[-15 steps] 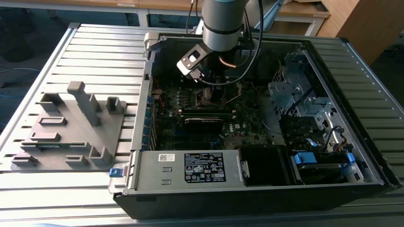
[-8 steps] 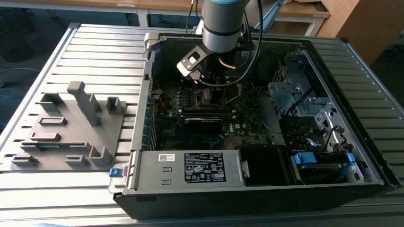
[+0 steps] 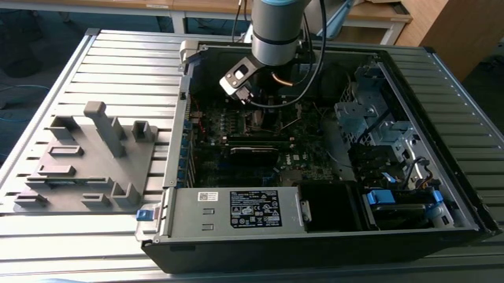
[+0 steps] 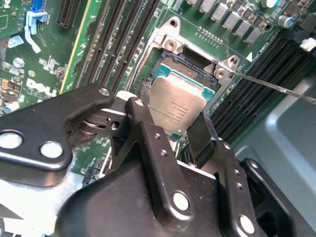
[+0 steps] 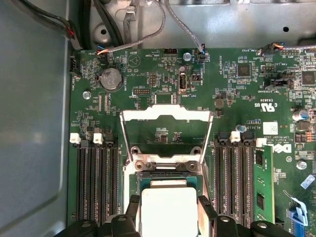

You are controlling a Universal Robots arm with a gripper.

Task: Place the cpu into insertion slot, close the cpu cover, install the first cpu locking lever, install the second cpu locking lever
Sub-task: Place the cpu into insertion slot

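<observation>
Gripper (image 4: 170,118) closed on the cpu (image 4: 178,98) by two opposite edges, chip low over the slot (image 4: 195,61), cover (image 5: 168,114) flipped up beyond it; I'd judge it's step one, and seating needs the chip square and flat.

A grey slatted worktop (image 3: 118,65) is seen in the exterior view. An open computer case (image 3: 315,250) is laid on it, with a grey holder tray (image 3: 79,177) set just beside, on the exterior view's left.
</observation>
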